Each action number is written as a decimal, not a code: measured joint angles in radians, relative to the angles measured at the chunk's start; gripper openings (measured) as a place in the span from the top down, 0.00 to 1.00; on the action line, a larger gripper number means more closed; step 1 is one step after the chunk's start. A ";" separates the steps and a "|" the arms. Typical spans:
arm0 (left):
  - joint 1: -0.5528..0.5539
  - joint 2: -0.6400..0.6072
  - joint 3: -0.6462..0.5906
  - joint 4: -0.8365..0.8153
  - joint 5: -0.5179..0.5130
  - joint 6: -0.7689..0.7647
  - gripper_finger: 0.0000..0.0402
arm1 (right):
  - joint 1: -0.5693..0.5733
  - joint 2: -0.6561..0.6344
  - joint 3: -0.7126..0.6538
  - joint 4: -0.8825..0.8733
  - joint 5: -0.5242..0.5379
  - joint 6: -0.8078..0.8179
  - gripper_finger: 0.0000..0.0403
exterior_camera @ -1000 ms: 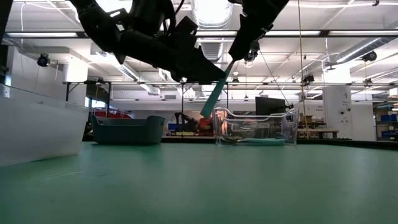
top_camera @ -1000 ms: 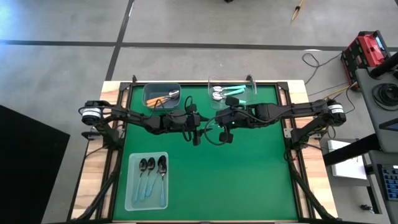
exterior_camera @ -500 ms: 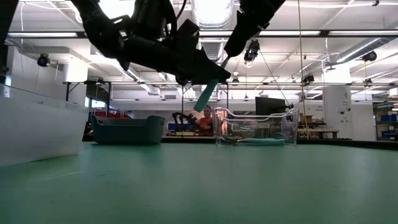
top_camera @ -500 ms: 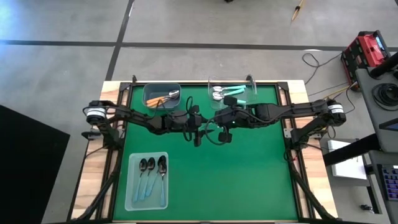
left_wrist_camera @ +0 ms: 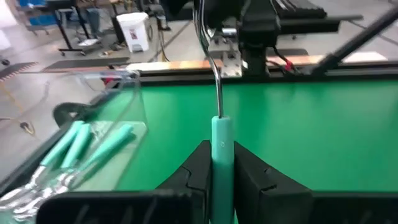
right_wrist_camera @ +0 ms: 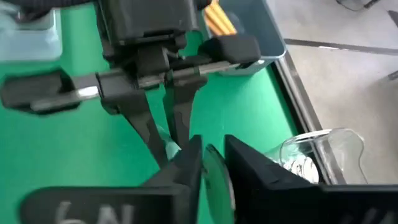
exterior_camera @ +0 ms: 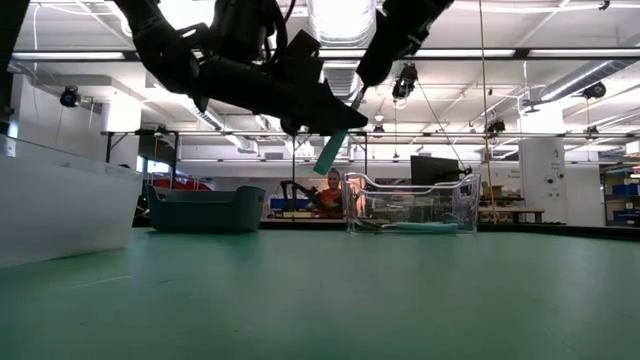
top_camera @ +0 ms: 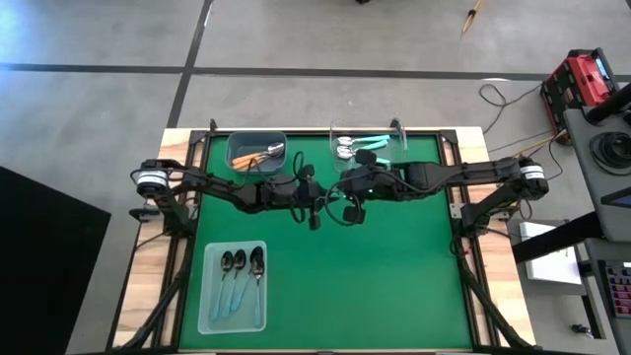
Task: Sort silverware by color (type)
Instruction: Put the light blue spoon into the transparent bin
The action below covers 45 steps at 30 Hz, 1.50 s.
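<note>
Now the left gripper (left_wrist_camera: 217, 171) has pinched shut on the teal handle of a teal-handled spoon (left_wrist_camera: 221, 134), where a second ago its fingers stood apart around it. Both fingers press the handle from each side, and the thin silver neck of the spoon sticks out toward the right gripper (right_wrist_camera: 210, 163). The right gripper's fingers sit a little apart with the spoon's silver bowl between them; it is hard to tell if they touch it. Both grippers meet up in the air over the middle of the green table (top_camera: 394, 276). Near them, at the far edge, a clear tray (top_camera: 370, 146) holds more teal-handled spoons (left_wrist_camera: 74, 149). Beside it a grey-blue bin (top_camera: 256, 150) holds orange-handled spoons (top_camera: 258, 156). At the near left, a pale tray (top_camera: 233, 286) holds four dark spoons (top_camera: 240, 268) with thin light-blue handles.
</note>
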 joint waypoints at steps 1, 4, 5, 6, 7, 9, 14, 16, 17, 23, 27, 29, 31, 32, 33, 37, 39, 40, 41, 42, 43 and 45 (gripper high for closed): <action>0.000 -0.001 0.000 0.010 -0.003 -0.003 0.95 | 0.000 0.000 0.008 0.000 0.002 0.008 0.84; -0.001 -0.002 -0.012 0.069 -0.007 -0.012 0.95 | 0.002 0.000 0.040 0.000 0.005 0.020 0.74; -0.002 -0.002 -0.022 0.100 -0.011 -0.015 0.95 | 0.001 0.000 0.053 0.000 0.003 0.023 0.71; -0.002 -0.002 -0.038 0.138 -0.027 -0.020 0.95 | 0.001 -0.001 0.067 0.001 0.003 0.032 0.68; -0.004 -0.003 -0.056 0.185 -0.050 -0.020 0.95 | 0.001 -0.002 0.083 0.001 0.003 0.045 0.66; -0.007 -0.004 -0.097 0.292 -0.110 -0.021 0.95 | 0.001 -0.009 0.116 0.002 0.005 0.076 0.63; -0.005 -0.009 -0.148 0.462 -0.202 0.001 0.95 | 0.018 -0.039 0.168 0.039 0.085 0.164 0.62; -0.006 -0.012 -0.149 0.504 -0.222 0.029 0.95 | 0.037 -0.052 0.166 0.080 0.132 0.163 0.62; -0.006 -0.013 -0.147 0.523 -0.228 0.042 0.95 | 0.048 -0.060 0.163 0.098 0.148 0.161 0.62; -0.008 -0.025 -0.124 0.627 -0.231 0.081 0.95 | 0.116 -0.076 0.132 0.166 0.159 0.168 0.61; -0.008 -0.036 -0.108 0.684 -0.241 0.065 0.95 | 0.154 -0.055 0.097 0.229 0.279 0.203 0.61; -0.011 -0.049 -0.103 0.695 -0.240 0.071 0.95 | 0.172 -0.036 0.071 0.286 0.357 0.201 0.61; -0.014 -0.057 -0.103 0.698 -0.241 0.073 0.95 | 0.186 -0.009 0.048 0.367 0.414 0.182 0.61; -0.014 -0.060 -0.103 0.698 -0.241 0.073 0.95 | 0.190 0.006 0.039 0.408 0.439 0.166 0.61; -0.015 -0.061 -0.104 0.696 -0.241 0.073 0.95 | 0.195 0.024 0.034 0.453 0.462 0.147 0.62; -0.015 -0.063 -0.104 0.700 -0.241 0.094 0.95 | 0.196 0.108 0.031 0.658 0.536 0.031 0.62; -0.015 -0.066 -0.104 0.705 -0.248 0.124 0.95 | 0.196 0.150 0.030 0.750 0.590 -0.032 0.62; -0.015 -0.067 -0.104 0.709 -0.264 0.137 0.95 | 0.198 0.167 0.030 0.787 0.629 -0.058 0.62; -0.015 -0.068 -0.104 0.709 -0.283 0.153 0.95 | 0.200 0.181 0.029 0.814 0.673 -0.079 0.62; -0.015 -0.069 -0.104 0.710 -0.305 0.172 0.95 | 0.204 0.191 0.029 0.835 0.716 -0.087 0.62; -0.014 -0.069 -0.105 0.710 -0.324 0.191 0.95 | 0.205 0.197 0.029 0.847 0.752 -0.096 0.62; -0.014 -0.069 -0.106 0.710 -0.342 0.231 0.95 | 0.207 0.204 0.029 0.857 0.786 -0.100 0.63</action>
